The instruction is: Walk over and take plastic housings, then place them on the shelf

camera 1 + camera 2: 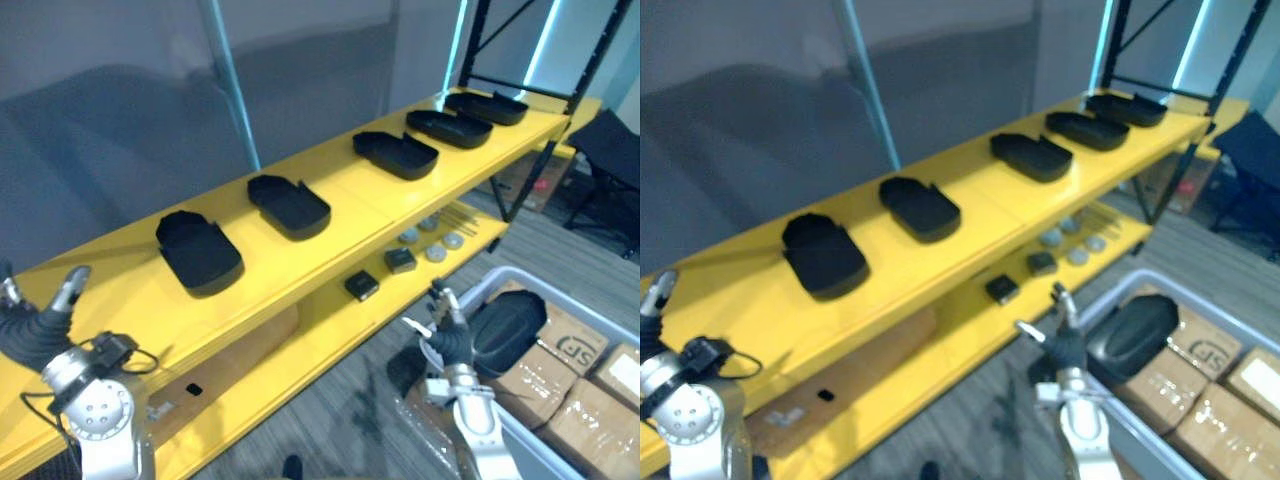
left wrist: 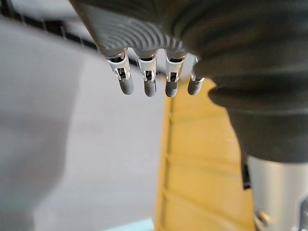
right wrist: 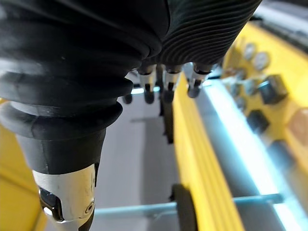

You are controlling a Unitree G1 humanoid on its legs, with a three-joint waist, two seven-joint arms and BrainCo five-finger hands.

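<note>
Five black plastic housings [image 1: 288, 205] are lined up along the top of the yellow shelf [image 1: 350, 197], running from near left to far right. One more housing [image 1: 508, 328] sits on cardboard boxes [image 1: 572, 348] in the grey bin [image 1: 495, 272] on the right. The right hand [image 1: 447, 325] hangs just left of it, fingers loose and holding nothing. The left hand [image 1: 35, 330] is over the shelf's near-left end, also relaxed and empty.

A grey wall [image 1: 120, 90] fills the upper left of the frame, crossed by a slanted pale-blue pole [image 1: 230, 80]. A yellow shelf [image 1: 345, 190] runs diagonally from lower left to upper right, where its black frame [image 1: 475, 45] rises beside cyan light strips [image 1: 545, 45]. Grey striped floor [image 1: 340, 400] lies bottom centre.
</note>
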